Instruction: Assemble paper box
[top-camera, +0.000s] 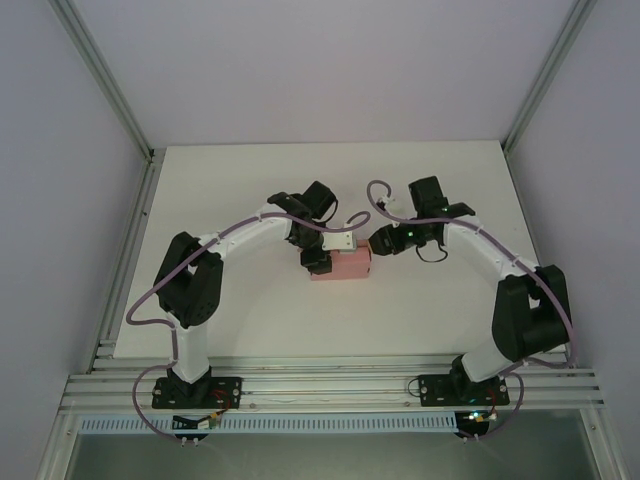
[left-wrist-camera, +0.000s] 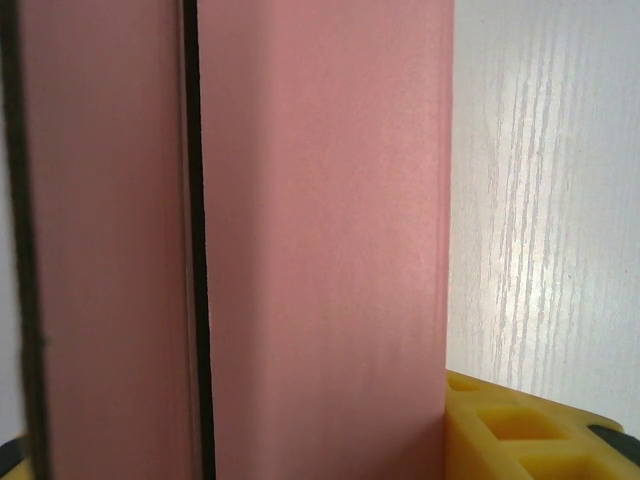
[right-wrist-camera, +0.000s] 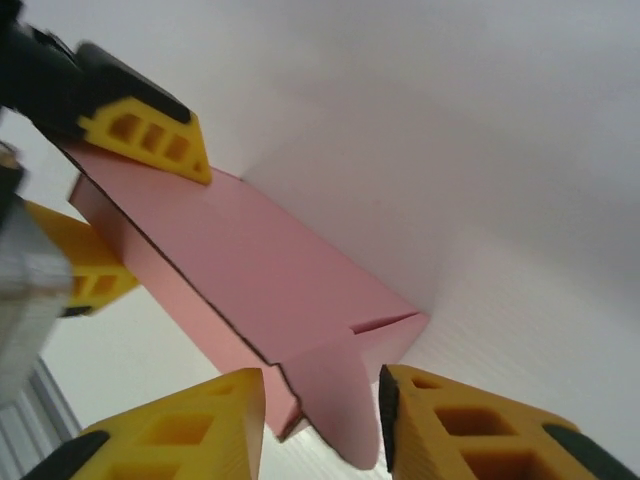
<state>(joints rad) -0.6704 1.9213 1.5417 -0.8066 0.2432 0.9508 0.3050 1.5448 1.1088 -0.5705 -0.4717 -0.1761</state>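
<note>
The pink paper box (top-camera: 342, 266) lies folded into a small oblong in the middle of the white desk (top-camera: 220, 200), between the two arms. The left arm (top-camera: 250, 235) reaches in from the left, and the left jaws sit at the box's left end. In the right wrist view their yellow fingers (right-wrist-camera: 150, 135) show at the upper left, one above and one below the far end of the box and pressed against it, so they are grasping the box. In the left wrist view the pink wall (left-wrist-camera: 320, 250) stands close up, crossed top to bottom by a dark seam (left-wrist-camera: 197, 240), with a yellow fingertip (left-wrist-camera: 520, 430) at lower right. The right arm (top-camera: 480, 250) comes in from the right. At the bottom of its wrist view the right jaws straddle a rounded tab (right-wrist-camera: 335, 400) sticking out of the box's near end. They are partly closed, but I cannot tell whether they pinch it.
</note>
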